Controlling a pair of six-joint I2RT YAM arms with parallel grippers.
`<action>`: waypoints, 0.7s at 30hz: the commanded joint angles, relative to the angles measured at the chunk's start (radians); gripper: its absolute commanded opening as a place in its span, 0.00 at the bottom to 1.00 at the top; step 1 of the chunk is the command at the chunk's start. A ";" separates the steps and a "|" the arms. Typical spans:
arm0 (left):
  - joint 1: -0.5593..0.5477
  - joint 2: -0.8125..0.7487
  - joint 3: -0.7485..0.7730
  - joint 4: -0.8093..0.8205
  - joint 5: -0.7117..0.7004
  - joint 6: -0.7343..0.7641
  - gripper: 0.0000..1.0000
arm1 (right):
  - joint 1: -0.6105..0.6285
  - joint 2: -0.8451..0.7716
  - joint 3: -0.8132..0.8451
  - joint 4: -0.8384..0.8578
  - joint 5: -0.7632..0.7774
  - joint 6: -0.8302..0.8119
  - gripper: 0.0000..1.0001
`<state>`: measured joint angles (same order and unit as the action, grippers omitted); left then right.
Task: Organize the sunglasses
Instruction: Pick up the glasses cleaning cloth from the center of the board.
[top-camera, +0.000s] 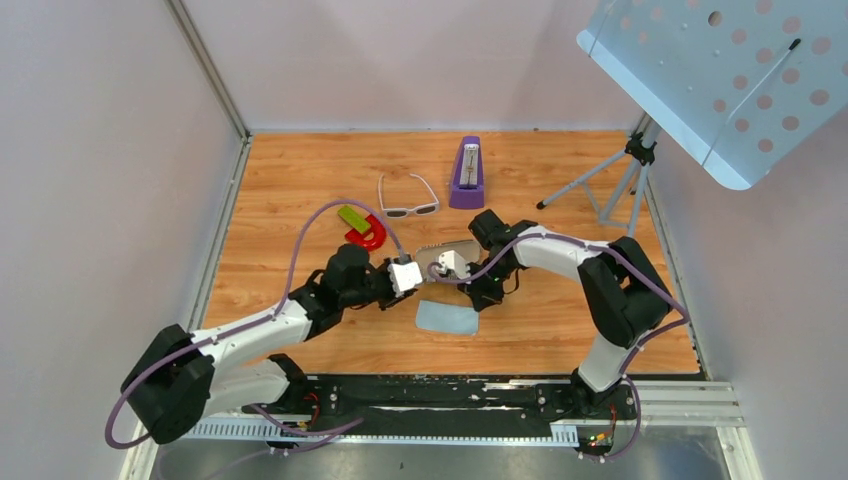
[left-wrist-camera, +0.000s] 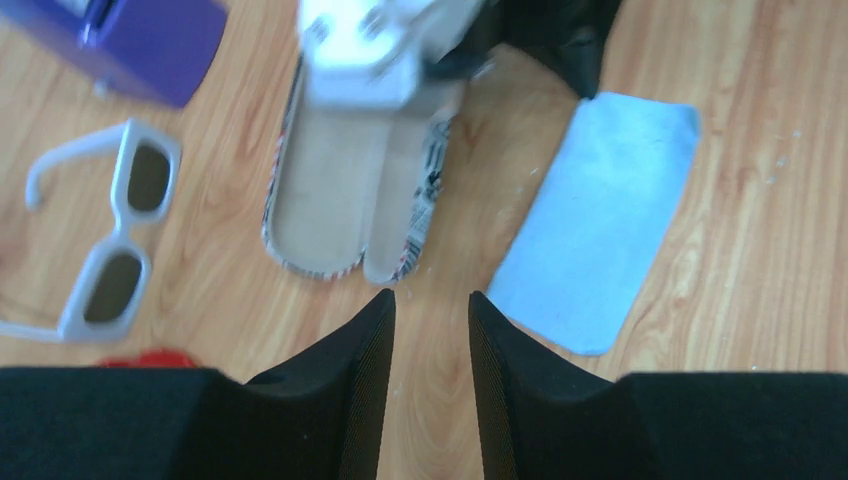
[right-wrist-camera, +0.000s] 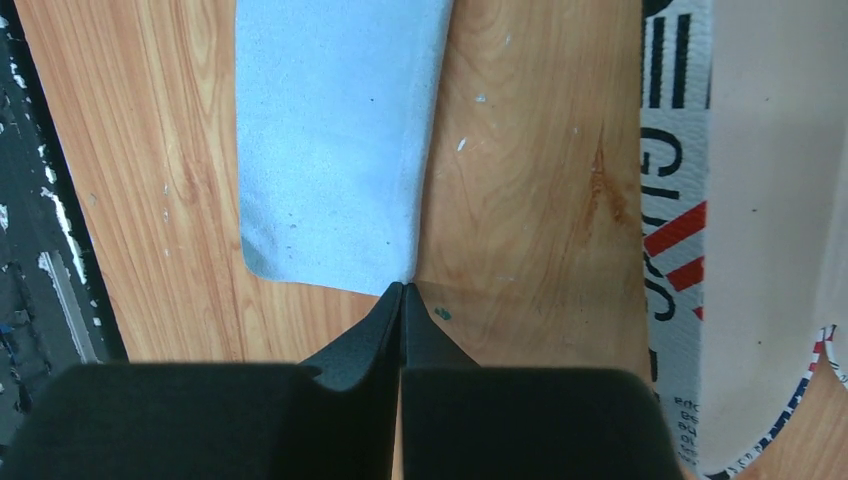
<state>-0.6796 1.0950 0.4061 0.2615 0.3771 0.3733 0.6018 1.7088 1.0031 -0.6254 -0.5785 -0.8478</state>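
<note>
left hand (left-wrist-camera: 432, 300) hovered with its jaws narrowly apart, holding nothing, just short of the open patterned case (left-wrist-camera: 325, 190) on the wooden counter (left-wrist-camera: 760, 260). right hand (right-wrist-camera: 402, 290) was pinched shut on the corner of the blue cloth (right-wrist-camera: 330, 140) beside the case. white sunglasses (left-wrist-camera: 110, 235) lay unfolded beyond the case, not touching it.

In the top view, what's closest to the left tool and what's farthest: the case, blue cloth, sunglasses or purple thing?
1. Patterned case, right at the left tool tip.
2. Blue cloth, just toward the bases.
3. Sunglasses, farther back.
4. Purple metronome, farthest back.
</note>
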 joint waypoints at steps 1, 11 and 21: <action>-0.108 0.047 0.144 -0.227 -0.063 0.350 0.36 | -0.019 0.034 0.027 -0.040 -0.038 -0.008 0.01; -0.148 0.115 0.191 -0.290 -0.145 0.433 0.29 | -0.036 0.067 0.041 -0.070 -0.064 -0.014 0.02; -0.148 -0.175 0.010 -0.322 -0.232 0.480 0.38 | -0.046 0.090 0.059 -0.096 -0.086 -0.018 0.02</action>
<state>-0.7990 0.9249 0.4133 0.0658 0.1772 0.7456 0.5667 1.7641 1.0466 -0.6750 -0.6506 -0.8528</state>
